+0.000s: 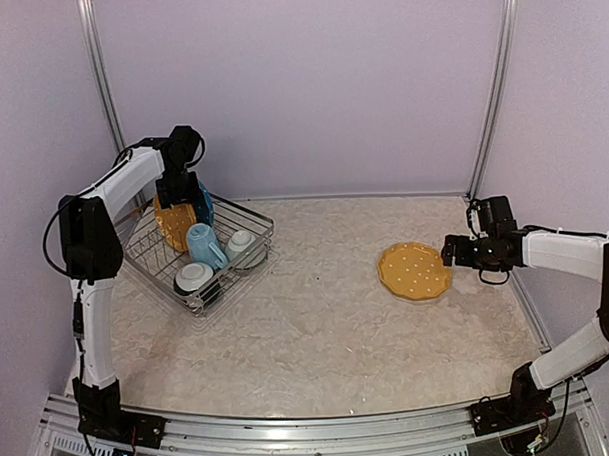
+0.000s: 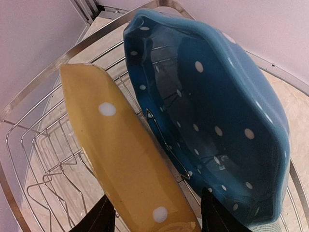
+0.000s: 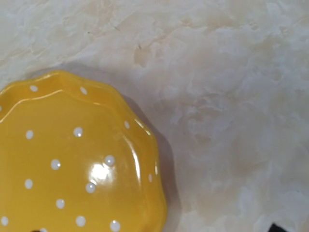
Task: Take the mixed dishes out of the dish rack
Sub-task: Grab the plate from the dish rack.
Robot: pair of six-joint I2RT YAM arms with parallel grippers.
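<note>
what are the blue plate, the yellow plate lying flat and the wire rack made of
Blue plate: probably glazed ceramic; glossy, with sharp reflections and white dots.
Yellow plate lying flat: likely the same; it shows a bright highlight, though melamine can't be ruled out.
Dish rack: thin metal wire with a shiny silver finish, probably chromed steel.

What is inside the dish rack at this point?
The dish rack holds an orange-yellow plate upright in the dividers, a blue plate next to it, a light blue mug and two white bowls. Whatever lies under the bowls and mug is covered.
</note>
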